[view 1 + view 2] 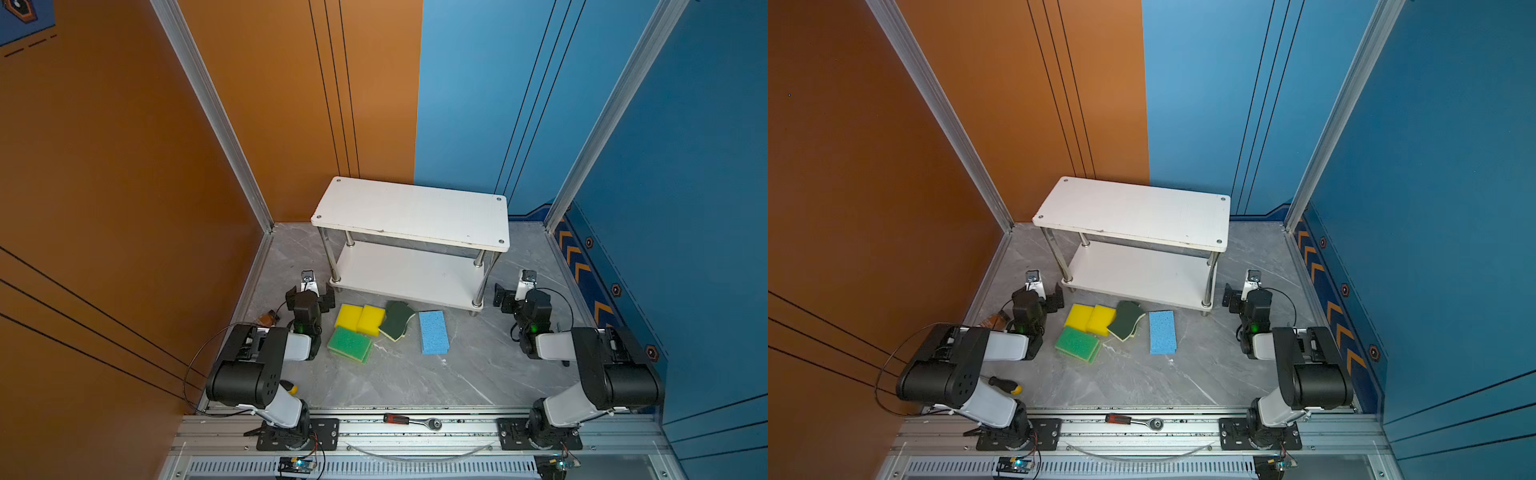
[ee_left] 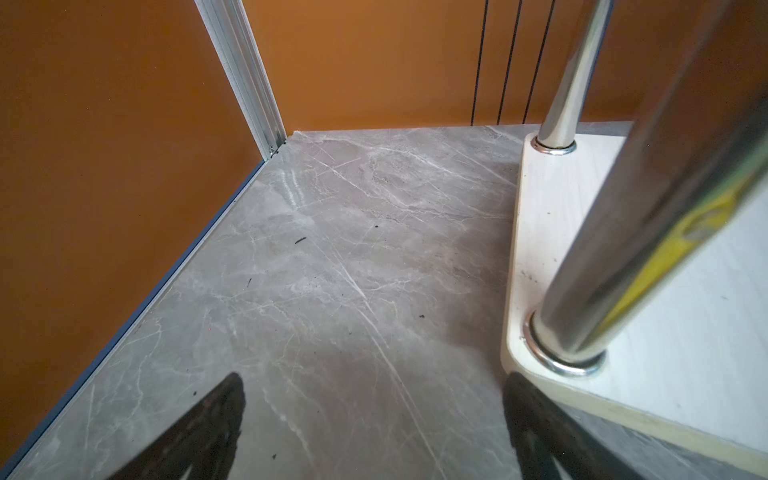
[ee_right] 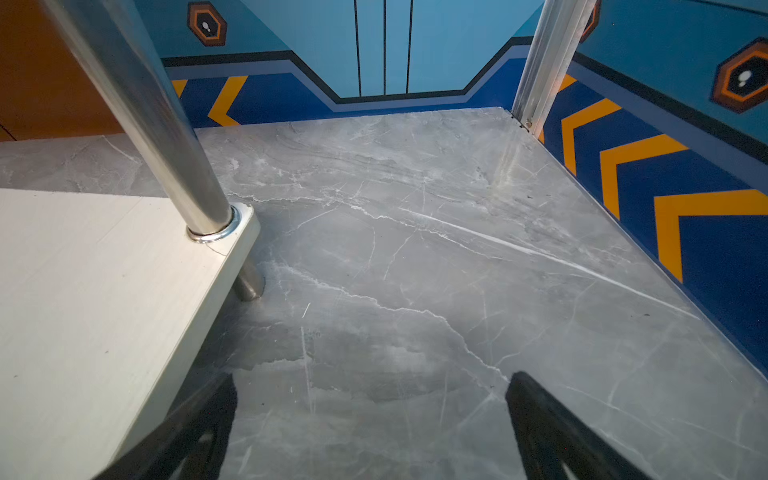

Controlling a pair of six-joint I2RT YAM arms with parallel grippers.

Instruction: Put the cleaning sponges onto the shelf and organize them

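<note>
The cleaning sponges lie on the grey marble floor in front of the shelf (image 1: 411,214) (image 1: 1133,216). They are two yellow blocks (image 1: 348,316) (image 1: 370,320), a light-green-topped stack (image 1: 350,344), a dark-green wavy pair (image 1: 398,320) and a light blue one (image 1: 433,332). Both white boards of the shelf are bare. My left gripper (image 1: 311,297) (image 2: 374,378) is open and empty over the floor, beside the shelf's left front post and left of the yellow blocks. My right gripper (image 1: 521,297) (image 3: 374,378) is open and empty by the shelf's right front corner (image 3: 232,249).
A small brown bottle (image 1: 268,319) lies by the orange wall behind the left arm. A yellow-and-black screwdriver (image 1: 289,387) lies near the left arm's base. A red-handled ratchet (image 1: 411,420) rests on the front rail. Orange and blue walls close in the sides and back.
</note>
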